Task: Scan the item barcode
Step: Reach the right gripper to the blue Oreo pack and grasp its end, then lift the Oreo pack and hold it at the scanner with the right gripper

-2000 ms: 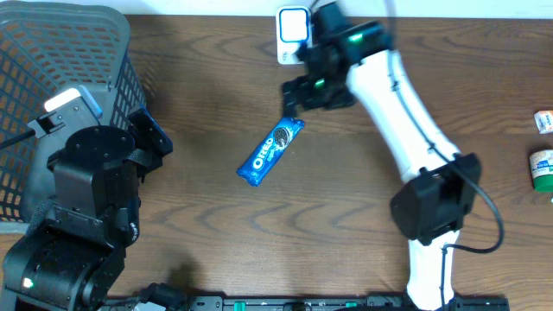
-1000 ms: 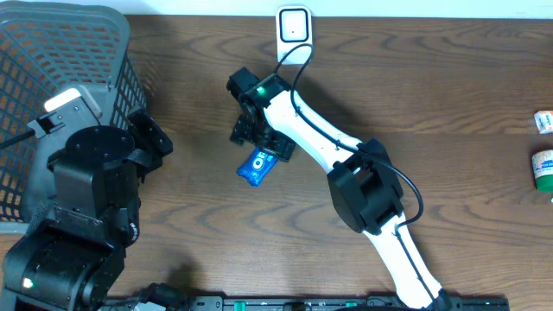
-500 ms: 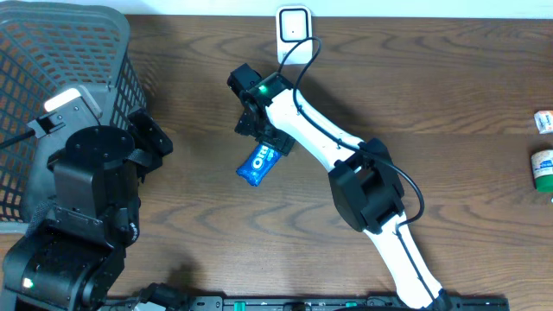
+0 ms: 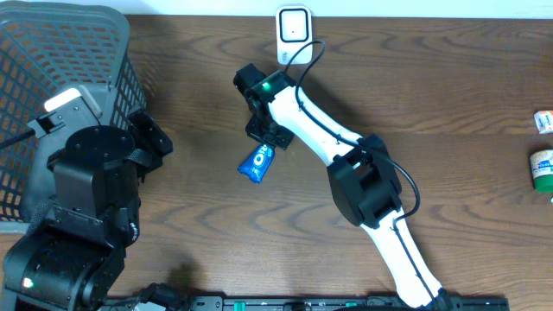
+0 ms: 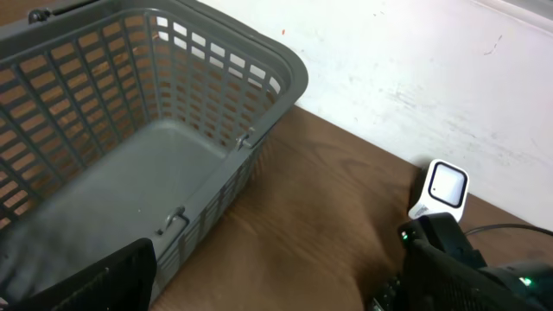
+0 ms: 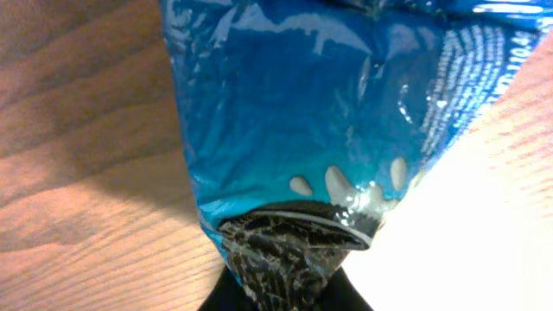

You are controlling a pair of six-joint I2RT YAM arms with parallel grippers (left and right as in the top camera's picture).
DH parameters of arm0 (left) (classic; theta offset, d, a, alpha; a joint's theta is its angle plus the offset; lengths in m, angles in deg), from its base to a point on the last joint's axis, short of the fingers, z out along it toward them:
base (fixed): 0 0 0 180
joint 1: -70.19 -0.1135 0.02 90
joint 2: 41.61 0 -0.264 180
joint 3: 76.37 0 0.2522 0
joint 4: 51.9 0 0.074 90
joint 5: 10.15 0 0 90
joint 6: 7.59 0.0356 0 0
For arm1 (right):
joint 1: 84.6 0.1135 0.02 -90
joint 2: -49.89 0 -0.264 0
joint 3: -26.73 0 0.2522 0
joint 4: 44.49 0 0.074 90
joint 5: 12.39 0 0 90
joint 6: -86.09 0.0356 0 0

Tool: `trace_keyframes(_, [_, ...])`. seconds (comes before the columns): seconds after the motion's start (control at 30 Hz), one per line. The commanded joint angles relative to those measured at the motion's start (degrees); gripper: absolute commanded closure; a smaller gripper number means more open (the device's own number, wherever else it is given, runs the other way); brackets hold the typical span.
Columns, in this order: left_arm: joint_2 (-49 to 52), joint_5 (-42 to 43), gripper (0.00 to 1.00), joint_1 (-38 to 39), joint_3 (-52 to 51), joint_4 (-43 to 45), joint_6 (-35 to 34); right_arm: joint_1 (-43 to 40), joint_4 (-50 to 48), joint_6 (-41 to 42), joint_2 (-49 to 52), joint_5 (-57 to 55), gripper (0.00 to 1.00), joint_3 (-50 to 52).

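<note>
I see brown wooden table [image 4: 449, 78], grey plastic basket [image 4: 52, 52] at its left edge. Left gripper [image 4: 95, 130] near basket, jaws spread, holding nothing. Right gripper [image 4: 263, 136] clamped on upper end of Oreo pack [image 4: 257, 162], mid-table, well right of basket, pack slanting down-left below white scanner [image 4: 294, 30]. Wrapper glossy blue, white lettering, creased. My right wrist view shows it bunched, dark cookie print on puckered end. Cannot tell whether pack touches table.

Wood table [image 4: 449, 78]: grey basket [image 4: 121, 60] at L, white scanner [image 4: 294, 28] far edge, small box [image 4: 543, 121] + green-white pack [image 4: 542, 167] R edge.
</note>
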Motion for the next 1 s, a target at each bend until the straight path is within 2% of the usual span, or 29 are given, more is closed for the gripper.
trace_keyframes(0.0, [0.0, -0.7, 0.08, -0.2, 0.2, -0.1, 0.8, -2.2, -3.1, -13.1, 2.9, 7.5, 0.99, 0.9])
trace_keyframes(0.13, [0.0, -0.7, 0.08, -0.2, 0.2, -0.1, 0.8, -4.5, -4.0, -29.4, -0.9, 17.4, 0.99, 0.9])
trace_keyframes(0.2, [0.0, -0.7, 0.09, -0.2, 0.2, -0.1, 0.8, -6.2, -4.1, -40.3, -2.9, 28.9, 0.99, 0.9])
trace_keyframes(0.3, [0.0, -0.7, 0.09, -0.2, 0.2, -0.1, 0.8, -9.3, 0.1, -69.0, -5.0, 56.1, 0.99, 0.9])
trace_keyframes(0.33, [0.0, -0.7, 0.09, -0.2, 0.2, -0.1, 0.8, -11.2, 6.9, -85.1, -5.3, 64.0, 0.99, 0.9])
trace_keyframes(0.47, [0.0, -0.7, 0.09, -0.2, 0.2, -0.1, 0.8, -14.3, 17.2, -115.2, -5.0, 67.6, 0.99, 1.6])
trace_keyframes(0.5, [0.0, -0.7, 0.09, -0.2, 0.2, -0.1, 0.8, -15.7, 19.9, -128.4, -5.0, 71.7, 0.99, 2.0])
trace_keyframes(0.53, [0.0, -0.7, 0.08, -0.2, 0.2, -0.1, 0.8, -16.3, 20.1, -132.9, -5.0, 74.1, 0.99, 2.1])
trace_keyframes(0.67, [0.0, -0.7, 0.09, -0.2, 0.2, -0.1, 0.8, -18.3, 19.3, -142.9, -4.8, 86.2, 0.99, 2.1])
trace_keyframes(0.7, [0.0, -0.7, 0.08, -0.2, 0.2, -0.1, 0.8, -18.6, 18.7, -144.4, -4.8, 86.2, 0.99, 2.1])
trace_keyframes(0.97, [0.0, -0.7, 0.09, -0.2, 0.2, -0.1, 0.8, -18.4, 10.0, -145.0, -4.7, 86.2, 0.99, 2.1])
